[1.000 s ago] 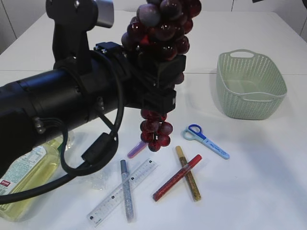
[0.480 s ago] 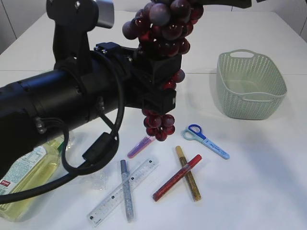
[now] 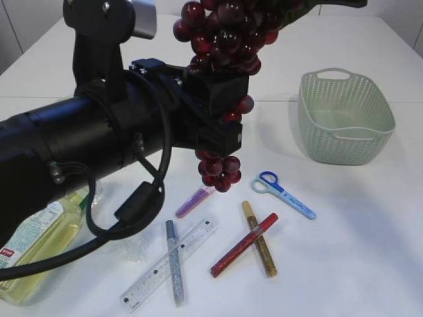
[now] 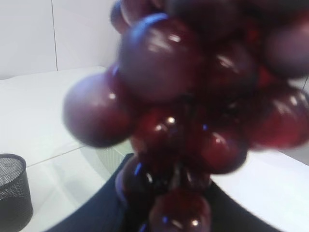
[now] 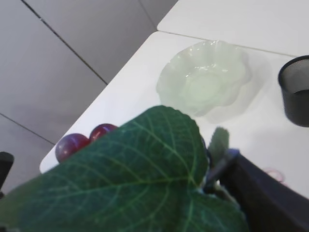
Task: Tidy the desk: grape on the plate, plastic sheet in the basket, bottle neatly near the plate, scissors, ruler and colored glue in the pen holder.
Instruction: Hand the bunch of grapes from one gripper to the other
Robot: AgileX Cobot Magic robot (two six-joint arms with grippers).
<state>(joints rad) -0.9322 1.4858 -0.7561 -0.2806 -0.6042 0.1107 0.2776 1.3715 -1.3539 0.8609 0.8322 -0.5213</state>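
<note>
A dark red grape bunch [image 3: 221, 39] hangs in the air with its green leaf [image 5: 145, 179]. My right gripper [image 5: 219, 169] is open near the leaf. The bunch is held between the fingers of my left gripper [image 3: 221, 125] and fills the left wrist view [image 4: 193, 96]. A pale green plate [image 5: 205, 84] and a black mesh pen holder [image 5: 295, 89] lie below. On the table are blue and purple scissors [image 3: 284, 195], a clear ruler [image 3: 168, 264], glue sticks in red [image 3: 244, 244], gold [image 3: 259, 239] and silver [image 3: 193, 201], a yellow bottle [image 3: 39, 238] and a crumpled plastic sheet [image 3: 135, 247].
A green woven basket [image 3: 344, 148] stands at the right. The big black left arm [image 3: 79, 145] fills the left half of the exterior view and hides the table behind it. The pen holder also shows in the left wrist view [image 4: 13, 191].
The grape bunch has risen; its lower end has come up a little. The left arm has stayed still.
</note>
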